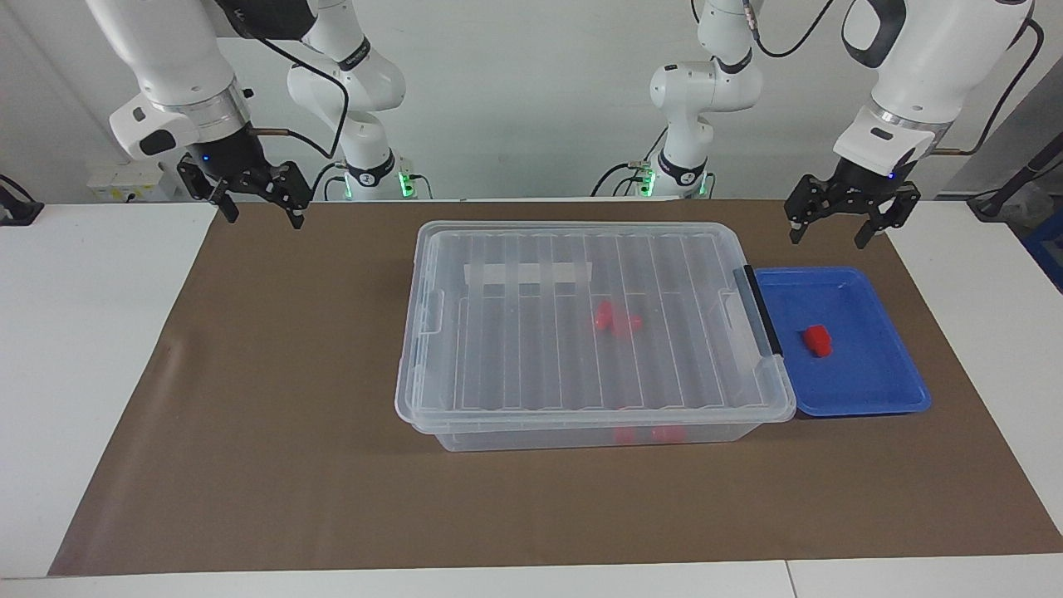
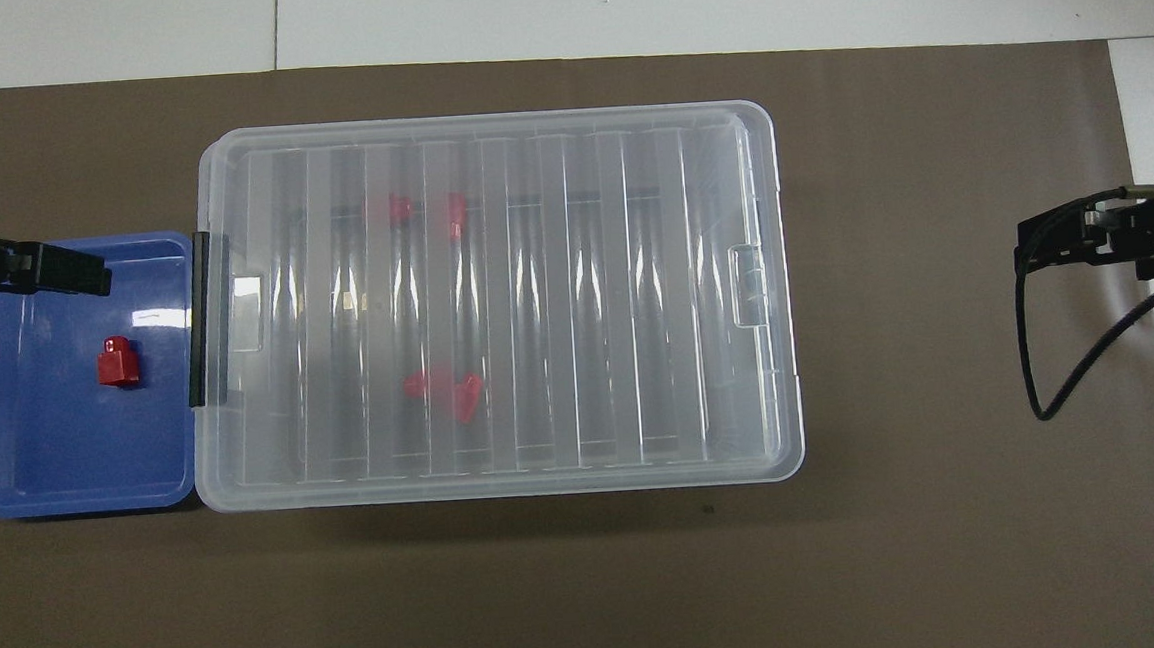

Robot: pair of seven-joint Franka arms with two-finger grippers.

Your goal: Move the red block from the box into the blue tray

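The red block [image 1: 817, 340] [image 2: 118, 361] lies in the blue tray [image 1: 864, 405] [image 2: 86, 491], touched by nothing. The tray sits against the black clip [image 1: 762, 311] end of the clear box [image 1: 515, 365] [image 2: 635, 290], toward the left arm's end. The box's ribbed lid is on. Other red pieces [image 1: 617, 320] [image 2: 444, 390] show through the lid. My left gripper [image 1: 828, 238] hangs open and empty in the air by the tray's edge farther from the robots; one of its fingers [image 2: 63, 278] shows in the overhead view. My right gripper [image 1: 264, 220] [image 2: 1083, 238] hangs open and empty over the mat.
A brown mat [image 1: 274, 399] covers the table's middle, with white tabletop [image 1: 83, 332] at both ends. A black cable [image 2: 1050, 365] loops down from the right gripper. Faint red shapes [image 1: 644, 433] show through the box's wall farthest from the robots.
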